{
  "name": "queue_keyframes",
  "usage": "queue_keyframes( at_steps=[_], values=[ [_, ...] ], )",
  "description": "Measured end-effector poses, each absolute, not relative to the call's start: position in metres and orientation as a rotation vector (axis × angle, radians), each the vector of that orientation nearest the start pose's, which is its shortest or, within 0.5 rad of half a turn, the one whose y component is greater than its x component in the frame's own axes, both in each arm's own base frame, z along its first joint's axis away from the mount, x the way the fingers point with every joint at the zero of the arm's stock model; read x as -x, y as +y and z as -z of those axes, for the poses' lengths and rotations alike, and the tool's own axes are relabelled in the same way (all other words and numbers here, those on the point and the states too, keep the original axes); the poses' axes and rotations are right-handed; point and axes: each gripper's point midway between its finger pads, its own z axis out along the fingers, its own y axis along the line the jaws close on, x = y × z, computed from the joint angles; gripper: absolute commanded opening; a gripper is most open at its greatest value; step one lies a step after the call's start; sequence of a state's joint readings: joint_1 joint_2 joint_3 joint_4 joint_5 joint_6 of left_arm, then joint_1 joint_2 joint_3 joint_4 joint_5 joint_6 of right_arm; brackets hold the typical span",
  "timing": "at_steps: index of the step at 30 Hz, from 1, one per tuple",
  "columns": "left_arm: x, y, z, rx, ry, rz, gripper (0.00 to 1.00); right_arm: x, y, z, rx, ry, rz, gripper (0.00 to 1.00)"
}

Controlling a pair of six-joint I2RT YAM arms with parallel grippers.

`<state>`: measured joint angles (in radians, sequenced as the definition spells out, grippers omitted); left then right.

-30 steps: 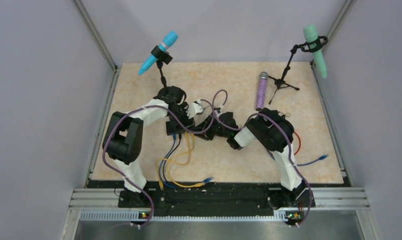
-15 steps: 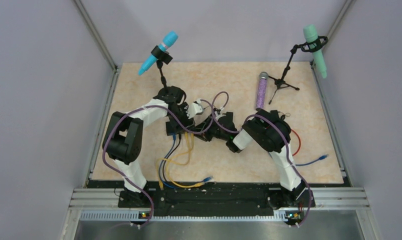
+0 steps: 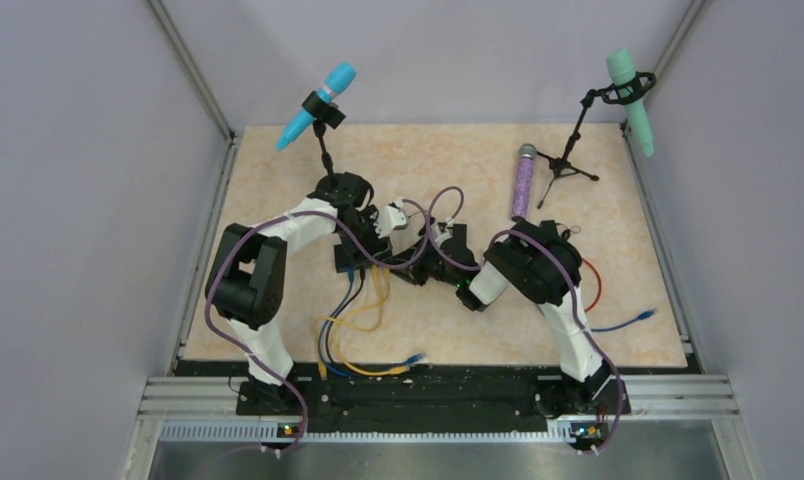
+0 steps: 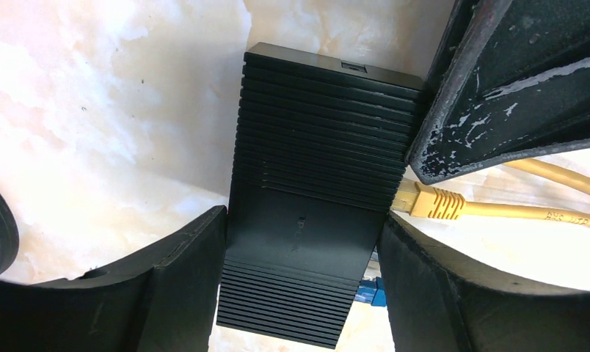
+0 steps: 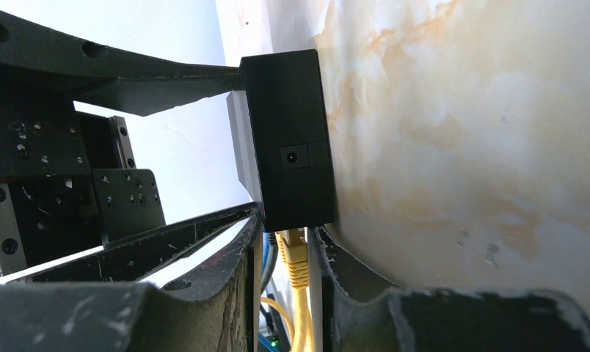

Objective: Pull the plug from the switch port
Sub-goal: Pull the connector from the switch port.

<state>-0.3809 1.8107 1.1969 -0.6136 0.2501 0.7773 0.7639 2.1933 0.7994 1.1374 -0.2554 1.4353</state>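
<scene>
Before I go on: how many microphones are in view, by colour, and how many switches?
blue microphone: 1
green microphone: 1
purple microphone: 1
switch: 1
total: 4

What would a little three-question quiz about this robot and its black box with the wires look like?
1. Pick one: what colour is the plug that the right tool straddles? A yellow, B pink, C white.
2. True or false: the left tool has one finger on each side of the switch.
3. In one word: what colour is the microphone lying flat on the table?

Key: 1 A. 2 true. 3 purple.
</scene>
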Motion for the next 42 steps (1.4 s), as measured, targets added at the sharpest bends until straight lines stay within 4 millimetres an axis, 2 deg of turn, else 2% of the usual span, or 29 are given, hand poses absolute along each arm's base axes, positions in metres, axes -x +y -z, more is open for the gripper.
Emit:
queue_keyframes(
  at_steps=[3, 5, 8, 16, 21, 24, 27, 29, 31, 34, 42],
  values=[
    [-0.3417, -0.1532, -0.0313, -1.553, 2.267, 0.245, 0.57, -0.3031, 0.4070, -0.0327, -0.520, 2.161, -1.650, 0.34],
    [-0.3417, -0.1532, -0.0313, -1.553, 2.267, 0.245, 0.57, -0.3030, 0.4069, -0.0328, -0.522, 2.161, -1.650, 0.35],
    [-0.3418, -0.1532, -0.0313, -1.553, 2.266, 0.245, 0.57, -0.3031, 0.4069, -0.0346, -0.517, 2.158, -1.651, 0.34],
    [-0.3418, -0.1532, -0.0313, -1.554, 2.266, 0.245, 0.56, -0.3013, 0.4053, -0.0327, -0.510, 2.163, -1.642, 0.24],
    [-0.3417, -0.1534, -0.0313, -1.553, 2.266, 0.246, 0.56, -0.3008, 0.4048, -0.0318, -0.508, 2.166, -1.639, 0.24],
    [-0.3417, -0.1533, -0.0313, -1.553, 2.266, 0.246, 0.56, -0.3008, 0.4048, -0.0318, -0.508, 2.166, -1.639, 0.28],
    [-0.3417, -0.1533, -0.0313, -1.553, 2.266, 0.246, 0.56, -0.3006, 0.4049, -0.0320, -0.504, 2.166, -1.640, 0.17],
    [-0.3416, -0.1535, -0.0313, -1.552, 2.267, 0.248, 0.56, -0.3004, 0.4049, -0.0319, -0.502, 2.166, -1.640, 0.16],
    [-0.3412, -0.1542, -0.0320, -1.551, 2.264, 0.255, 0.55, -0.3004, 0.4049, -0.0319, -0.502, 2.166, -1.640, 0.08],
    [-0.3411, -0.1542, -0.0322, -1.550, 2.264, 0.259, 0.55, -0.3004, 0.4050, -0.0320, -0.500, 2.166, -1.640, 0.03],
    [-0.3414, -0.1540, -0.0330, -1.547, 2.265, 0.264, 0.55, -0.3004, 0.4050, -0.0319, -0.499, 2.165, -1.640, 0.00]
  ],
)
